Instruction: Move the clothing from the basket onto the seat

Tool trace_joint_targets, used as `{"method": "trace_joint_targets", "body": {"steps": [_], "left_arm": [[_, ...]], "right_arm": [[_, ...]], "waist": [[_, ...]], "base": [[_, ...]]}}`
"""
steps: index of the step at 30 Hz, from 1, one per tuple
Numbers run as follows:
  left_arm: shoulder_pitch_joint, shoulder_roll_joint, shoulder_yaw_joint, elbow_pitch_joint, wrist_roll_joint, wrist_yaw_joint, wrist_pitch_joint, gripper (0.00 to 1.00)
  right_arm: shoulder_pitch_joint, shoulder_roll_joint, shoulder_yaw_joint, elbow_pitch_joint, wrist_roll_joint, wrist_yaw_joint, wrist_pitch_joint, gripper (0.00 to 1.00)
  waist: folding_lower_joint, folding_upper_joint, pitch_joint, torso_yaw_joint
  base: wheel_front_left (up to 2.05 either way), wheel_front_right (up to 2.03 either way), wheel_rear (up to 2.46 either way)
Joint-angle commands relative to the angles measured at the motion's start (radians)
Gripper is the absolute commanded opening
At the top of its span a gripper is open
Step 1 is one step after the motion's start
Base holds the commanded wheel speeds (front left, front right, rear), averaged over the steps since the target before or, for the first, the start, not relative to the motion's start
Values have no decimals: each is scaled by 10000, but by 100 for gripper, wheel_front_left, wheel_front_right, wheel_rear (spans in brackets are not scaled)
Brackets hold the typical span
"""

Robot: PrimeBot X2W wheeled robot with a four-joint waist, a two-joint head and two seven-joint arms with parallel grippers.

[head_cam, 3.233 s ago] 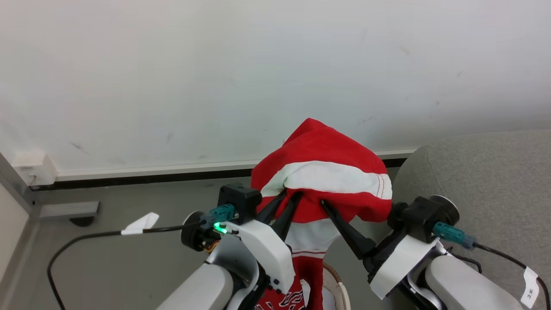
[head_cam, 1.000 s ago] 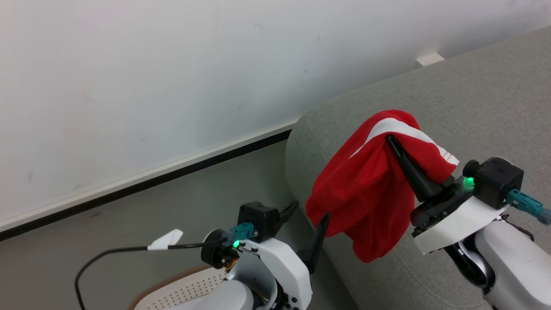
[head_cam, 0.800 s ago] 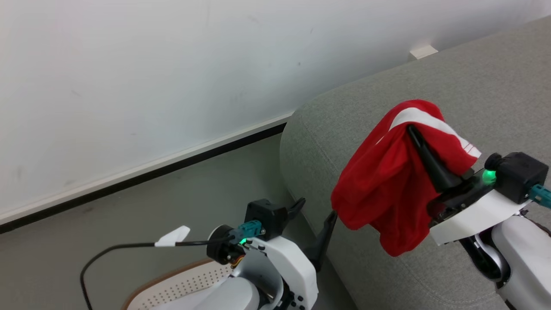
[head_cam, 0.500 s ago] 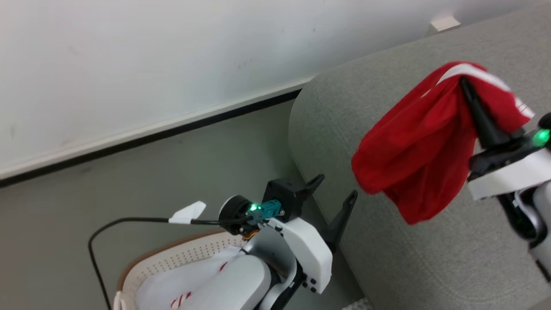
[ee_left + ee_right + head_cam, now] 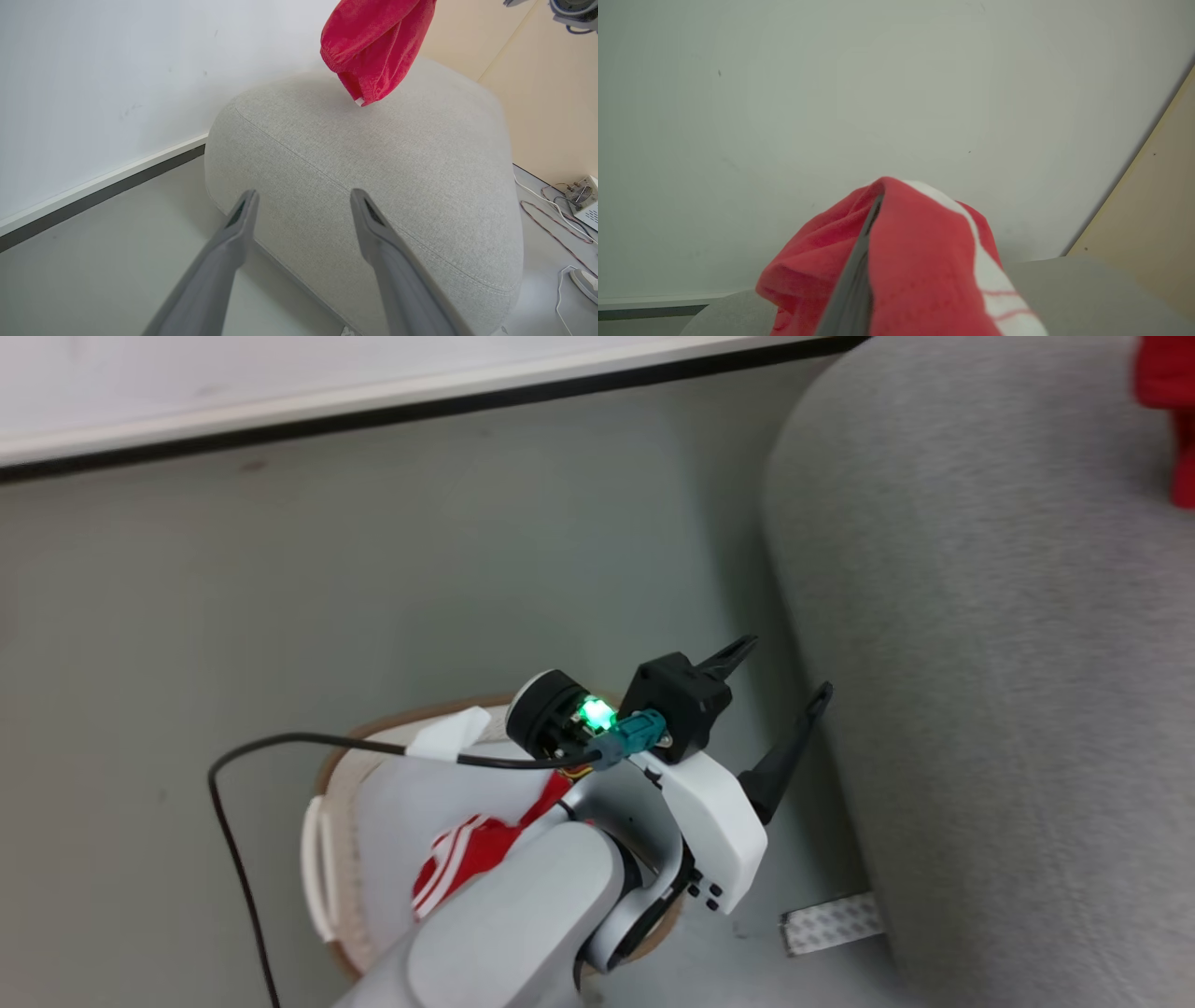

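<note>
A red garment with a white stripe (image 5: pixel 915 261) is draped over my right gripper (image 5: pixel 878 200), which is shut on it. From the left wrist, this garment (image 5: pixel 373 42) hangs just above the big grey seat (image 5: pixel 373 163). In the head view a scrap of its red (image 5: pixel 1167 392) shows at the top right, over the seat (image 5: pixel 980 663). My left gripper (image 5: pixel 780 677) is open and holds nothing, beside the seat's near edge, with its fingers (image 5: pixel 243 219) spread wide. Under my left forearm stands the basket (image 5: pixel 317 868), holding red and white clothing (image 5: pixel 467 859).
A white wall with a dark baseboard (image 5: pixel 420 411) runs behind the grey floor. A black cable (image 5: pixel 233 840) loops by the basket. A small metal strip (image 5: pixel 831 922) lies at the seat's foot. Wires and a small fan box (image 5: pixel 584 200) lie beyond the seat, by a beige panel (image 5: pixel 551 93).
The head camera has swung down, bringing the basket into view. My right gripper has carried the red garment further over the seat, toward that view's top right corner. The left gripper has opened.
</note>
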Motion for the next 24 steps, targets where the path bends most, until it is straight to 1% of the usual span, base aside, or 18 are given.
{"method": "trace_joint_targets", "body": {"steps": [1, 4, 5, 6, 7, 8, 12, 14, 15, 16, 20, 24], "left_arm": [[-71, -27, -27, 85, 7, -35, -100, 100], [45, -110, -148, 256, -82, -57, -217, 100], [68, -116, -176, 313, -67, -38, -231, 100], [117, -114, -170, 367, -97, -22, -272, 100], [178, -102, -178, 424, -125, -17, -322, 100], [225, -83, -196, 475, -131, -15, -339, 100], [401, 31, -91, 605, -256, 77, -445, 100], [474, 100, -8, 626, -262, 184, -539, 100], [474, 100, -8, 626, -262, 184, -539, 100], [526, 129, 51, 637, -289, 250, -585, 100], [758, 203, 233, 689, -479, 418, -751, 100], [1087, 373, 448, 691, -653, 597, -967, 100]], "right_arm": [[-56, -32, -236, 650, -231, -25, -6, 0], [64, -102, -959, 2190, -664, -25, -39, 0], [140, -32, -1179, 2670, -819, -25, -53, 3], [232, 85, -1364, 3045, -970, -25, -69, 21], [337, 191, -1514, 3345, -1124, -25, -80, 47], [430, 285, -1688, 3596, -1181, -25, -86, 100], [836, 600, -2327, 3973, -1452, -25, -92, 100], [1081, 805, -2569, 3915, -1656, -25, -91, 100], [1081, 805, -2569, 3915, -1656, -25, -91, 100], [1259, 936, -2607, 3814, -1793, -25, -91, 100], [2115, 1344, -2905, 3165, -2154, -25, -91, 100], [3164, 1820, -3388, 1879, -2372, -25, -83, 100]], "waist": [[-3, 0, 646, 835], [-3, 0, 689, 1158], [-3, 0, 711, 1225], [-3, 0, 707, 1260], [-3, 0, 675, 1286], [-3, 0, 627, 1297], [-3, 0, 334, 1145], [-3, 0, 132, 1016], [-3, 0, 132, 1016], [-3, 0, 19, 944], [-3, 0, -447, 659], [-3, 0, -883, 453]], "base": [[0, 0, 0], [0, 0, 0], [0, 0, 0], [0, 0, 0], [0, 0, 0], [0, 0, 0], [0, 0, 0], [0, 0, 0], [0, 0, 0], [0, 0, 0], [0, 0, 0], [0, 0, 0]]}}
